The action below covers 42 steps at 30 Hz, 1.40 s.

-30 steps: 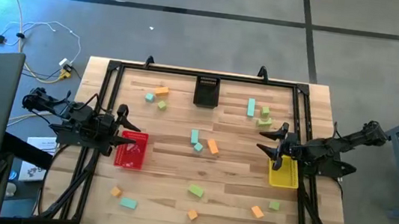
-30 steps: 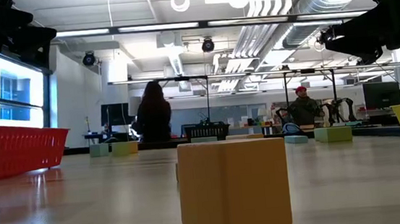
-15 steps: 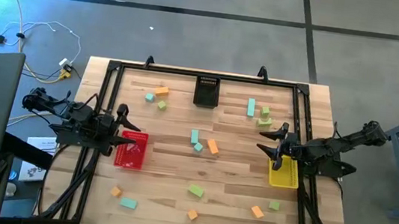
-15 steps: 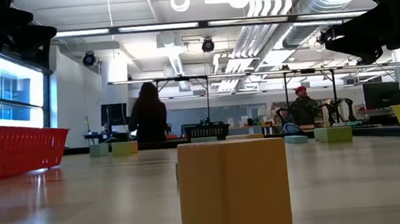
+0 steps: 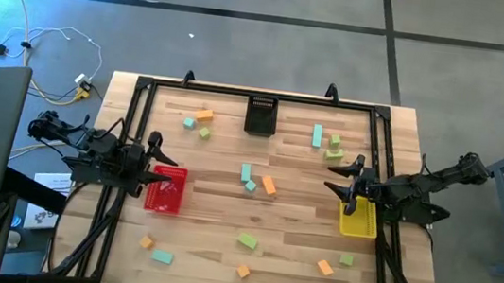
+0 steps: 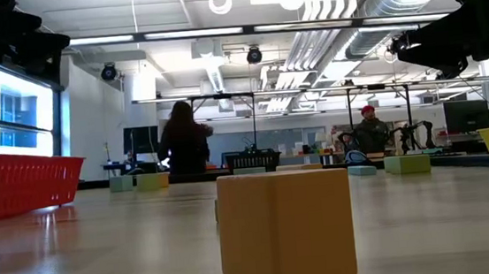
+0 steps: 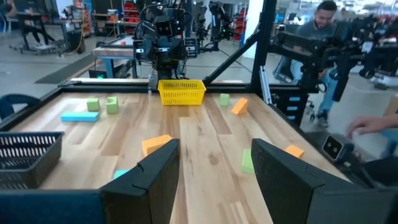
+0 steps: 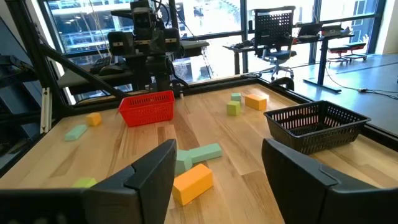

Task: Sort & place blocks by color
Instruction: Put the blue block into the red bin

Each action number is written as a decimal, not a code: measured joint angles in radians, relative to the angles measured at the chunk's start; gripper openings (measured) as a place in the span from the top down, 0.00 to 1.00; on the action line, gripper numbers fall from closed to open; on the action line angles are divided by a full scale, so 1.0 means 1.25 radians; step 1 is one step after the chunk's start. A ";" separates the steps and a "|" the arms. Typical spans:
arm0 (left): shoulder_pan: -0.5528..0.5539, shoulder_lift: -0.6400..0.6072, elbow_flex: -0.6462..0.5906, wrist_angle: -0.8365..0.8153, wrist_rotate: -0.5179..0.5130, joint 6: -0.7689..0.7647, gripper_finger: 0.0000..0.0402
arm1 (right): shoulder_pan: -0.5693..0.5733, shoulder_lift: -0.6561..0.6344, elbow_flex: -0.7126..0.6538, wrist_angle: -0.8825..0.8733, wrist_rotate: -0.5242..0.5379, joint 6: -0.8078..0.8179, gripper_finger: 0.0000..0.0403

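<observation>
Small orange, lime green and mint-teal blocks lie scattered flat on the wooden table: an orange bar (image 5: 269, 185) and a teal bar (image 5: 246, 172) near the middle, a teal bar (image 5: 317, 136) at the far right, and an orange cube (image 6: 286, 229) close to the low camera. My left gripper (image 5: 157, 159) hovers open at the table's left, over the red bin, with nothing between its fingers (image 7: 155, 177). At the table's right my right gripper (image 5: 343, 176) hovers open over the yellow bin, its fingers (image 8: 152, 171) also with nothing between them.
The red bin (image 5: 166, 192) stands at the left, the yellow bin (image 5: 358, 220) at the right, the black bin (image 5: 261, 116) at the far middle. A dark frame (image 5: 257, 94) runs around the table. People show in the room beyond.
</observation>
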 joint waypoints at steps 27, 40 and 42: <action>0.000 0.002 0.000 -0.038 -0.509 -0.135 0.38 | 0.000 0.000 0.000 0.000 0.000 0.000 0.44; 0.090 0.129 0.072 -0.026 -0.556 -0.156 0.38 | 0.000 0.000 0.000 0.000 0.000 0.021 0.44; 0.120 0.164 0.097 -0.028 -0.540 -0.156 0.38 | 0.000 0.000 0.000 0.000 0.000 0.021 0.44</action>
